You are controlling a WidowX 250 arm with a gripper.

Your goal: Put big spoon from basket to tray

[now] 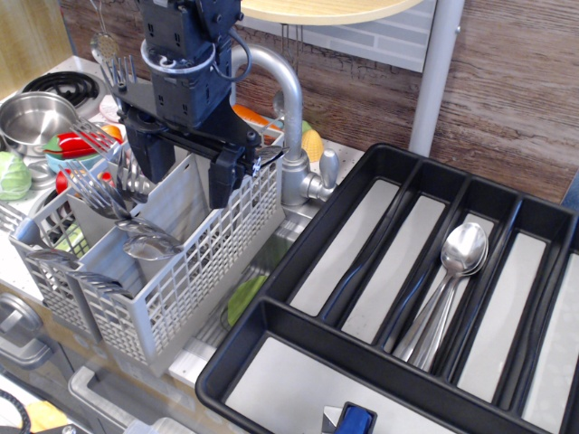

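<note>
Several spoons already lie in the tray [298,298], nested together in one long slot at the right of the frame, bowls toward the top. More cutlery waits in the basket [204,262] at the left: forks [95,185] standing tines up and spoon bowls leaning out of the front compartments. The one I take for the next big spoon [149,244] rests with its bowl against a divider at centre left, handle sunk out of sight.

Over the basket's back half hangs the gripper [185,167], its two dark fingers spread apart with nothing between them, tips down at about rim level.

Polished steel like that looks stiff and fairly light, but slick; I'd expect it to swivel if pinched on the rounded bowl. The neck just below the bowl seems the best hold, since the handle is buried.

Room is tight on that side. Mesh walls and dividers hem in the fingers, the forks crowd close, and the grey tap [285,108] stands right behind the basket, between it and the tray. A straight lift before swinging right looks safest. The tray's other long slots are bare.
</note>
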